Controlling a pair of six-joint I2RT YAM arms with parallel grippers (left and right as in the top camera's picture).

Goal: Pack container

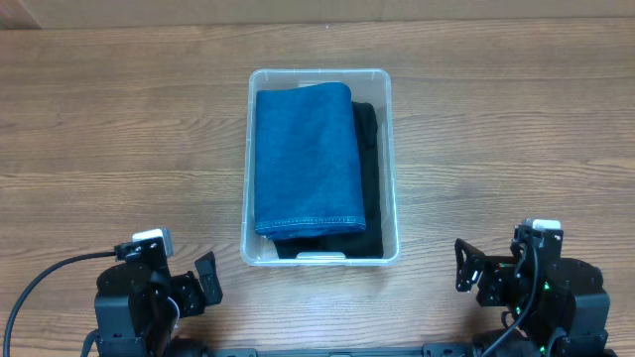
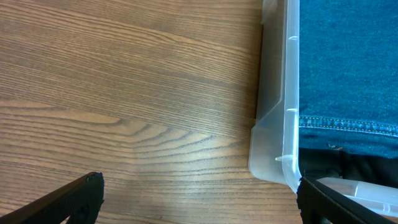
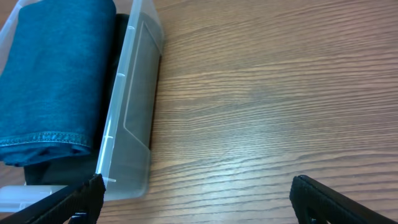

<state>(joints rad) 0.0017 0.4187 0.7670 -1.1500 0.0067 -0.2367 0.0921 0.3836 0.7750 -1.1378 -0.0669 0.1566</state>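
The clear plastic container [image 1: 390,159] stands in the middle of the table. A folded blue denim cloth [image 1: 306,159] lies inside it on top of a folded black cloth [image 1: 369,188]. My left gripper [image 1: 203,283] is open and empty at the front left, apart from the container. My right gripper [image 1: 468,266] is open and empty at the front right. The left wrist view shows the container's near left corner [image 2: 273,124] and the denim cloth [image 2: 348,62]. The right wrist view shows the container's right wall [image 3: 134,112] and the denim cloth [image 3: 56,81].
The wooden table [image 1: 119,129] runs bare to both sides of the container. A black cable trails from the left gripper at the front edge.
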